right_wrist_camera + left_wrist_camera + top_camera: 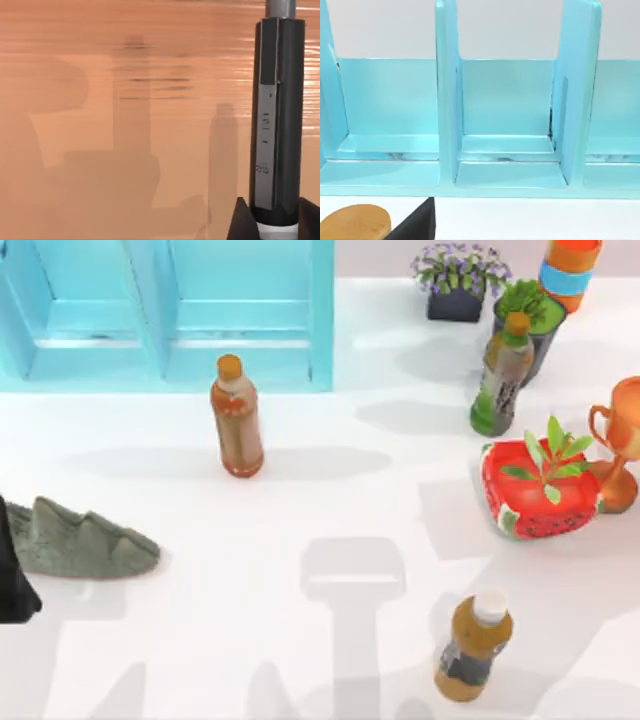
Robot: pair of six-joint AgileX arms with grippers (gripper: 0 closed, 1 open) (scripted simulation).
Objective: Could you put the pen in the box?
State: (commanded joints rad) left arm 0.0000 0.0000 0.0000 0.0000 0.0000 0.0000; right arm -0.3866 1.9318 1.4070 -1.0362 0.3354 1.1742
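The pen (276, 125), black with a paler printed strip, stands upright in the right wrist view. My right gripper (274, 220) is shut on its lower end, a dark finger (240, 222) on each side, over an orange-brown surface. The box (322, 330) is a turquoise rack with upright dividers at the table's back left. In the left wrist view the box (447, 100) shows open compartments close ahead, and a dark part of my left gripper (417, 225) shows at the edge. My left arm (15, 575) sits at the table's left edge.
An orange-capped bottle (237, 418) stands in front of the box; its cap (355, 226) shows near my left gripper. A grey-green ridged object lies at the left. A white-capped bottle (475, 645), red planter (540, 490), trophy (622, 445), green bottle (503, 375) and flowerpots (458, 285) crowd the right.
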